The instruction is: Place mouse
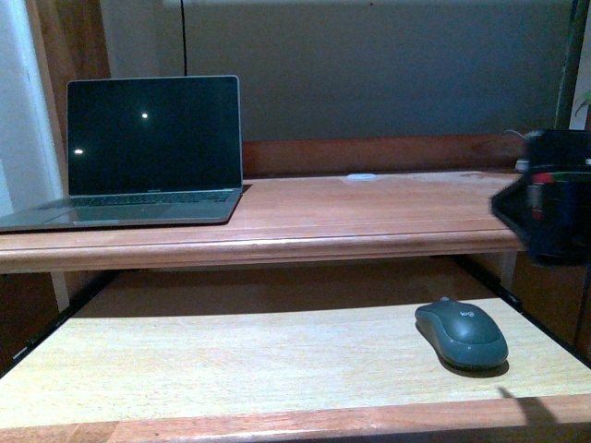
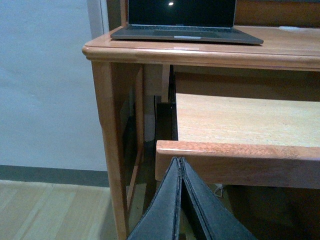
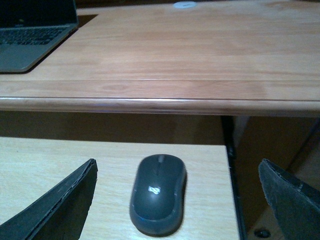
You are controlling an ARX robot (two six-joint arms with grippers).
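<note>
- My right arm (image 1: 552, 196) sits at the right edge of the front view, level with the desk top (image 1: 369, 212). It is above and to the right of the mouse (image 1: 462, 334).
- The right claw (image 3: 177, 170) is spread wide and grips nothing. In its wrist view 1 finger (image 3: 55, 205) shows on each side of the mouse, and neither touches it.
- The left claw (image 2: 181, 192) is low in front of the shelf's (image 1: 231, 360) front rail, at the desk's left leg. Its 2 fingers are pressed flat together with nothing visible between them.
- The right arm is a dark blur in the front view and is cut off by the frame edge, so I cannot read its finger tips there. The left arm does not show in the front view at all.
- A small white object (image 1: 362, 176) lies at the back of the desk top, too small to make out.
- The laptop (image 1: 148, 152) stands open at the upper left of the front view. Its screen is dark apart from 2 light spots, and both wrist views crop it.
- The mouse lies flat on the pale pull-out shelf, at the lower right of the front view, near the shelf's right edge and below the desk top.
- Its long axis runs from upper left to lower right in the front view. The scroll-wheel end points back toward the desk, and the rounded end is nearest me. The pale logo faces up.
</note>
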